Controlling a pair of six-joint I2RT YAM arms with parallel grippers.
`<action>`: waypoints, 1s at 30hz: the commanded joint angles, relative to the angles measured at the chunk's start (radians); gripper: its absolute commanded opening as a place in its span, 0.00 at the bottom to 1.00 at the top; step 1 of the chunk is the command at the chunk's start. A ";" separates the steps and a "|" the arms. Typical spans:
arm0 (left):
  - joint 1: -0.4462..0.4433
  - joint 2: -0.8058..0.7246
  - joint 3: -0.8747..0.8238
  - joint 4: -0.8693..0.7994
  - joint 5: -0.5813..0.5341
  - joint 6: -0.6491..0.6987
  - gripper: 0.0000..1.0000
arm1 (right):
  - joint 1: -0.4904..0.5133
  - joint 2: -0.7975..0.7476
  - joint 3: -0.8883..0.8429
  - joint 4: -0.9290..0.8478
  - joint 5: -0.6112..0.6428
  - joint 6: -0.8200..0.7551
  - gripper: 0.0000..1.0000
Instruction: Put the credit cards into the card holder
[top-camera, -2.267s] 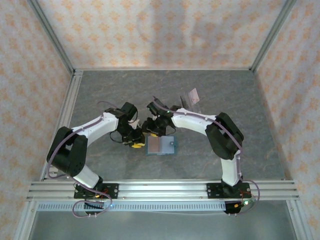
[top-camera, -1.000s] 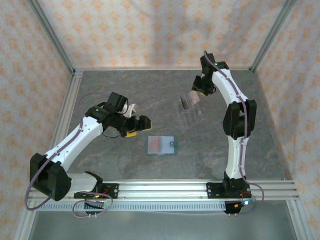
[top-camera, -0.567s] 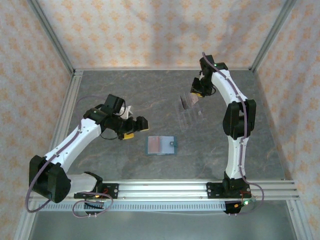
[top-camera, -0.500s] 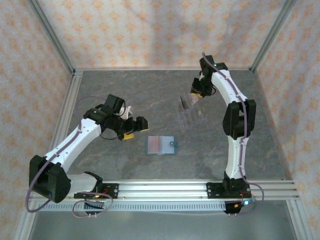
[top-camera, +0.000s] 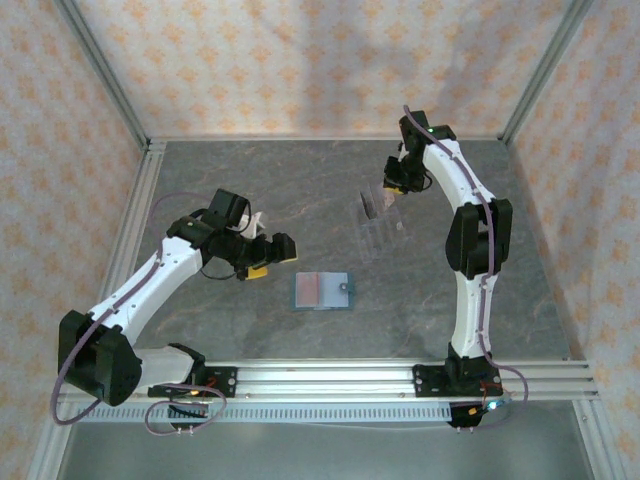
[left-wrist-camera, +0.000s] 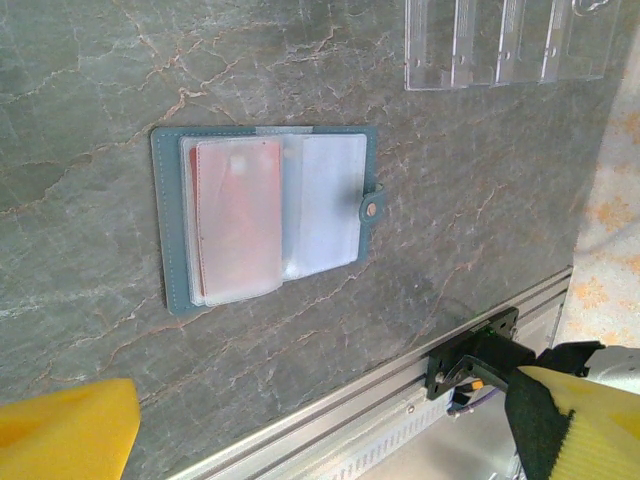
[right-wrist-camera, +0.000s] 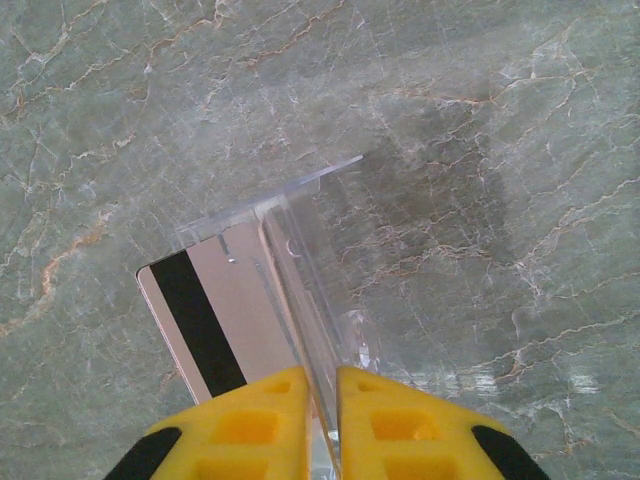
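The teal card holder (top-camera: 346, 292) lies open on the table, stud (left-wrist-camera: 371, 209) to the right. A red card (left-wrist-camera: 238, 215) sits in its left clear pocket. My left gripper (top-camera: 272, 252) hovers open left of the holder with nothing between its fingers (left-wrist-camera: 60, 432). My right gripper (top-camera: 389, 187) is at the far end of the clear slotted stand (top-camera: 378, 228). Its yellow fingers (right-wrist-camera: 250, 425) are closing on a card seen edge-on, beside a pinkish-mauve card (right-wrist-camera: 215, 305) with a black stripe, which leans in the stand (right-wrist-camera: 330, 250). A dark greyish card is in the stand too.
The aluminium rail (top-camera: 320, 378) runs along the table's near edge, and the left wrist view shows the right arm's base bracket (left-wrist-camera: 470, 355) on it. Patterned walls enclose the table on three sides. Bare marble-grey surface (top-camera: 250, 190) lies between the arms.
Both arms have drawn back from the card holder. Over the last second the right gripper has settled onto a card in the clear stand. The left arm has drifted slightly left.
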 joint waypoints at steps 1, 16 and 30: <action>0.015 -0.020 -0.007 -0.010 -0.003 -0.005 0.95 | 0.000 0.008 0.004 -0.045 0.001 -0.024 0.11; 0.022 -0.002 -0.014 -0.012 -0.028 -0.005 0.95 | 0.001 0.013 0.213 -0.191 0.033 -0.115 0.00; 0.020 0.120 -0.082 0.131 -0.077 -0.072 0.94 | 0.103 -0.298 0.072 -0.135 0.028 -0.095 0.00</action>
